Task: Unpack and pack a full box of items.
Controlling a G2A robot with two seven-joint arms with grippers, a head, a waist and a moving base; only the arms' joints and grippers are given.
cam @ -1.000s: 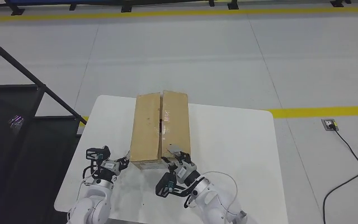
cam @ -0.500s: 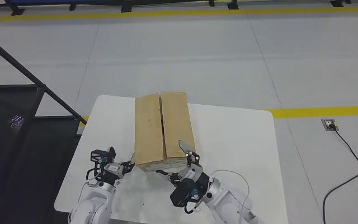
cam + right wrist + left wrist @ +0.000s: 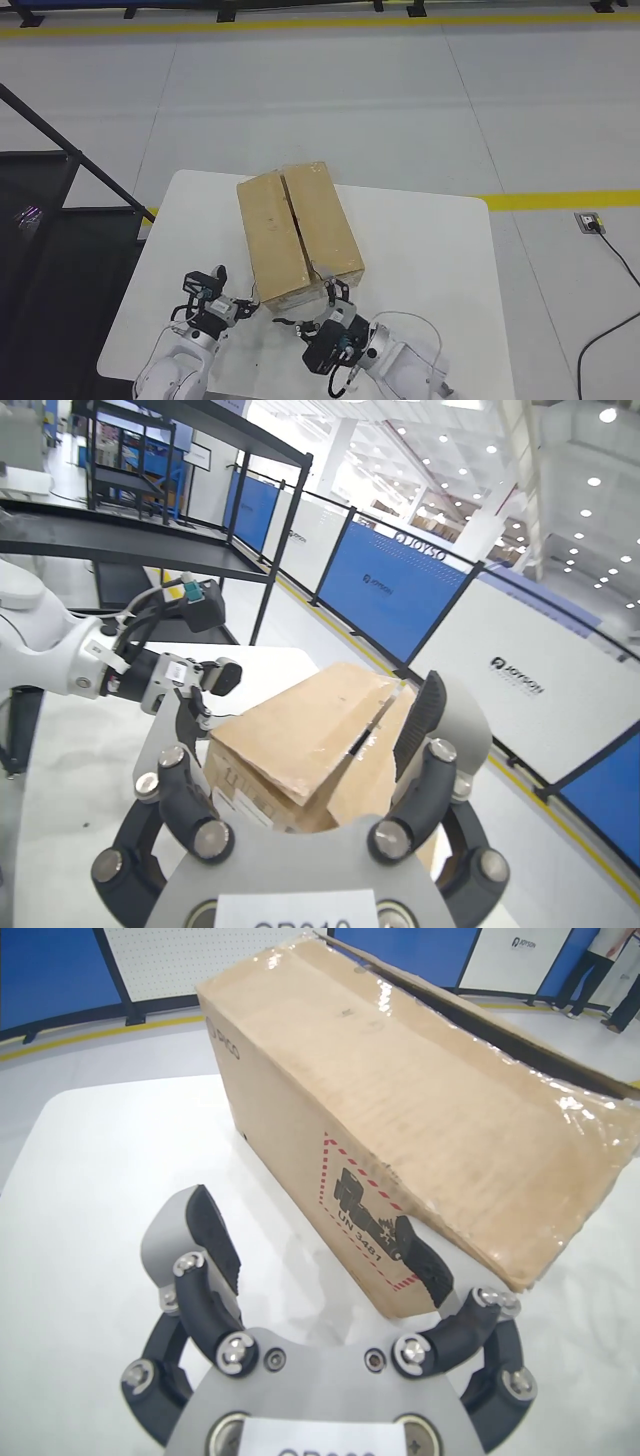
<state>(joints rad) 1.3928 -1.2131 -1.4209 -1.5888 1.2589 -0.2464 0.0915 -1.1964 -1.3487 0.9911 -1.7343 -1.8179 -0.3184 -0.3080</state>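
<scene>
The box (image 3: 300, 235) lay shut on the white counter (image 3: 430, 250), in the middle of the top view and askew, its near end pointing to the lower centre of the frame, where both arms were. The left fingers (image 3: 215, 1228) were spread wide apart with nothing between them. One pad sat low against the long printed side near the box's corner, and we could not tell whether it touched. The right fingers (image 3: 422, 710) were likewise apart and empty, framing the near end at the level of the top flaps (image 3: 310, 720). We judged the main hazard to be that nothing pinned the box. A push on that end from one side alone would likely pivot it more askew on the smooth counter instead of opening it, or slide it away toward the upper part of the frame. The glossy tape (image 3: 575, 1108) over the flaps looked slick, so a pad trying to catch the seam might skate off or tear only a strip. The two wrists stood near each other at the lower centre, and closing in on the same corner could knock them together. The contents were hidden, so we could not say how heavy the box was; a flap wrenched up hard might tip or drag it.
</scene>
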